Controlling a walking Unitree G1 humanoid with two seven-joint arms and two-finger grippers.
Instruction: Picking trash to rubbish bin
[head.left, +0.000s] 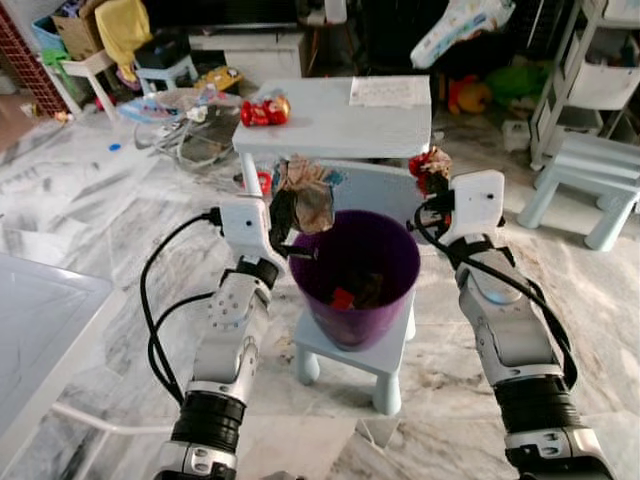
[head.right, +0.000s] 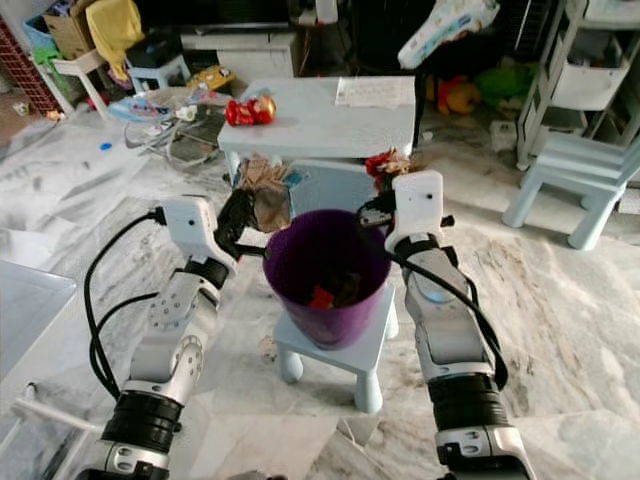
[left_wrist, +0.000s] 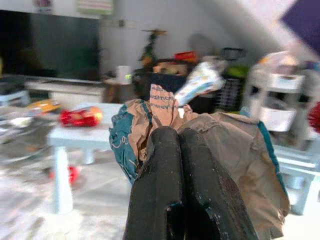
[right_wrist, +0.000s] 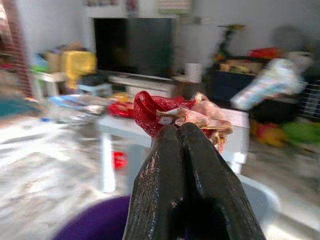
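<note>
Both grippers pinch wrappers above a purple bin on a stool, marble floor.

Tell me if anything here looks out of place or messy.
A red wrapper lies loose on the pale blue table, away from the purple bin, and clutter sprawls over the floor beyond the table. Otherwise each end effector just holds crumpled trash near the bin's rim.

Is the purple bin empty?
No: the purple bin already holds trash, including a red piece at its bottom.
</note>
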